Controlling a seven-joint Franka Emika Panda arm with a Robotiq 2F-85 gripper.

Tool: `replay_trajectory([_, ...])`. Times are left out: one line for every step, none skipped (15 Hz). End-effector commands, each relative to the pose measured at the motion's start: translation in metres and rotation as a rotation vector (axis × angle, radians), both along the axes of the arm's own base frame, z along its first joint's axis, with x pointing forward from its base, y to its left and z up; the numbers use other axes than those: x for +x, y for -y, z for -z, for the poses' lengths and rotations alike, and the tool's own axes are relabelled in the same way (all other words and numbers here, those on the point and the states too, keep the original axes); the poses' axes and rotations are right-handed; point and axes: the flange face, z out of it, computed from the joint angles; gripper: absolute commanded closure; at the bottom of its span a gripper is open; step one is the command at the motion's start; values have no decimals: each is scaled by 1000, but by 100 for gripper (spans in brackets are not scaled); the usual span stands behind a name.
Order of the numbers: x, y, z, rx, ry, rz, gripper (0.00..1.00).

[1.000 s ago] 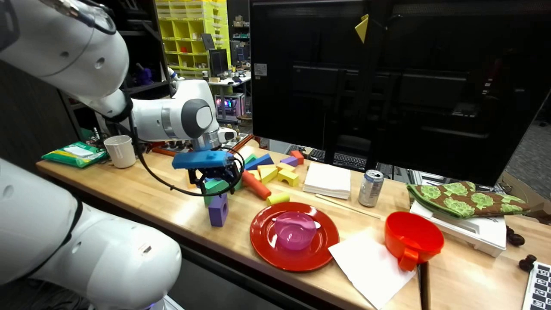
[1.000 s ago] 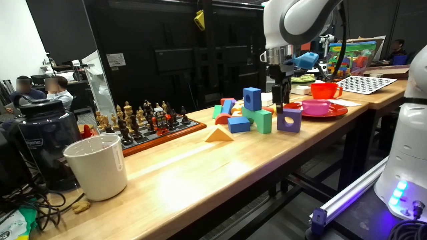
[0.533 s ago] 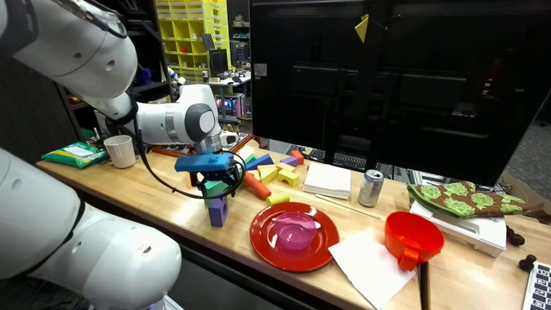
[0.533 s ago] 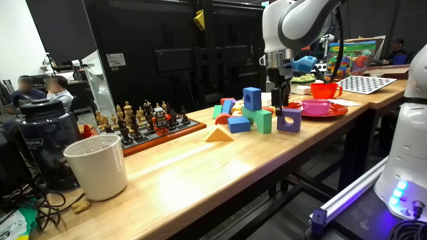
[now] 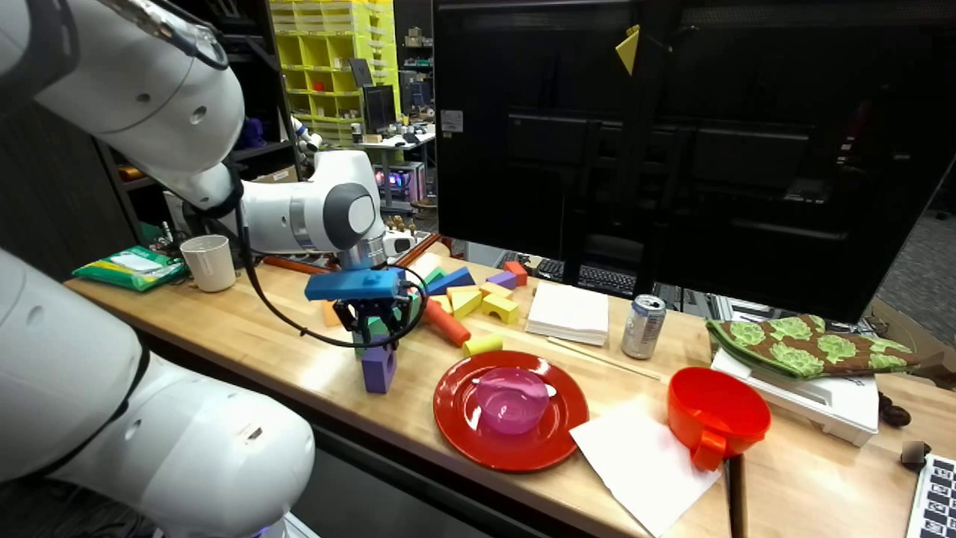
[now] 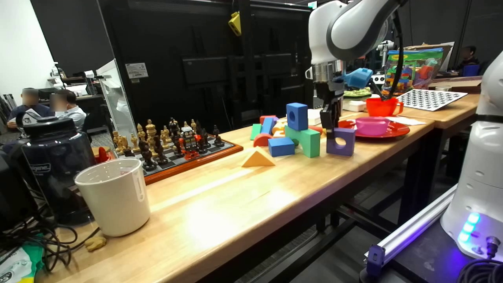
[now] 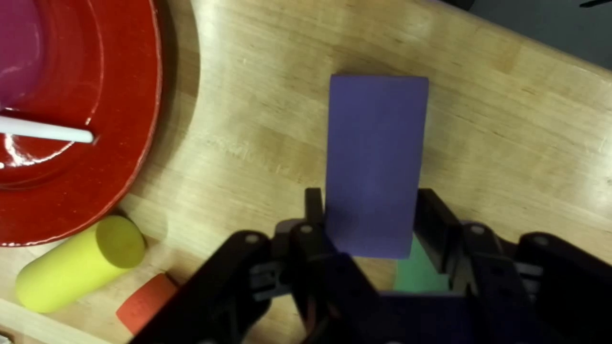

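Observation:
A purple block [image 6: 347,148] with a round hole through it stands upright on the wooden table near its edge, and shows in an exterior view as a narrow purple face [image 5: 376,376]. My gripper [image 7: 369,200] points down with one finger on each side of this block's top end. In the wrist view the right finger [image 7: 432,215] lies right along the block's side, while a thin gap shows beside the left finger tip [image 7: 313,203]. The jaws stand partly drawn together. A green arch block [image 6: 312,143] stands close by, with a blue holed block [image 6: 297,116] on it.
A red plate [image 5: 463,441] bearing a pink bowl [image 5: 511,400] sits beside the purple block. A yellow cylinder [image 7: 71,267] and a red cylinder [image 5: 447,323] lie nearby. Several loose blocks, a paper stack [image 5: 569,310] and a can [image 5: 644,326] stand further back.
My gripper has come down around the top of the purple block, and its fingers have moved from wide apart to close along its sides. The block stays where it was.

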Motion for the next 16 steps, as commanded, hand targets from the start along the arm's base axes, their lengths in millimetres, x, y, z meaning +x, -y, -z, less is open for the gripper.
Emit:
replay_trajectory([2, 4, 0, -4, 5, -2, 79])
replay_trajectory([2, 4, -1, -5, 6, -2, 84])
replay_trajectory([2, 4, -1, -6, 3, -3, 84])
replay_trajectory([1, 4, -2, -5, 0, 2, 84])
replay_trajectory([0, 3, -3, -6, -2, 6, 84])
replay_trajectory([-2, 2, -6, -12, -2, 14, 84])
replay_trajectory([-5, 2, -9, -17, -5, 24, 84])
replay_trajectory([-9, 2, -13, -19, -16, 42, 84])
replay_trajectory([-12, 2, -17, -26, -23, 54, 84])
replay_trajectory([-18, 1, -23, -26, -24, 65, 84])
replay_trajectory([-29, 2, -26, -24, -28, 75, 84])
replay_trajectory([-34, 0, -33, -28, -29, 88, 84])
replay_trajectory([-37, -3, -44, -33, -28, 93, 84])
replay_trajectory([-46, -6, -53, -40, -21, 104, 84])
replay_trajectory([-55, -8, -59, -40, -16, 110, 84])
replay_trajectory([-64, -12, -68, -40, -11, 122, 84])
